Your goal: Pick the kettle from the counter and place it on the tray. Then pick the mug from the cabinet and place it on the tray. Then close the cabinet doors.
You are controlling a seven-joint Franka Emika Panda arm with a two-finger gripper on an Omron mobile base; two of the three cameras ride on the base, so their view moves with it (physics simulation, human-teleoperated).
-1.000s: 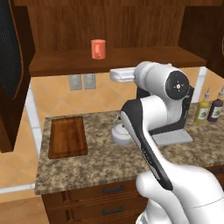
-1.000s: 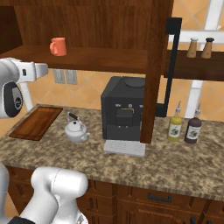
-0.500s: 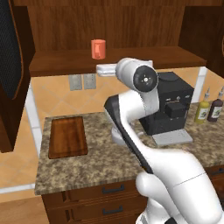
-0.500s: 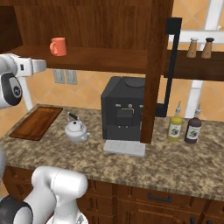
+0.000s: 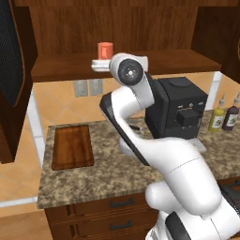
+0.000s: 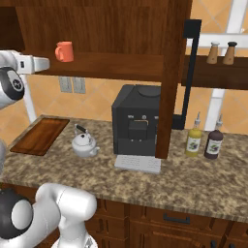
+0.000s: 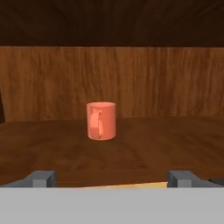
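Facing the shelf in left base view, gripper sits at cabinet shelf edge just in front of the orange mug; fingers hidden behind the wrist, holding nothing that I can see. Tray lies bare on counter, left of the black coffee machine.

Right base view: gripper level w/ shelf, near mug but apart, not touching. Kettle stands on counter btwn tray and coffee machine, off the tray. Cabinet door stands open, edge-on.

Hand view: two fingertips spread wide at bottom corners, jaws fully apart, empty. Mug upright on shelf, centred ahead, well short of the tips, handle toward cam
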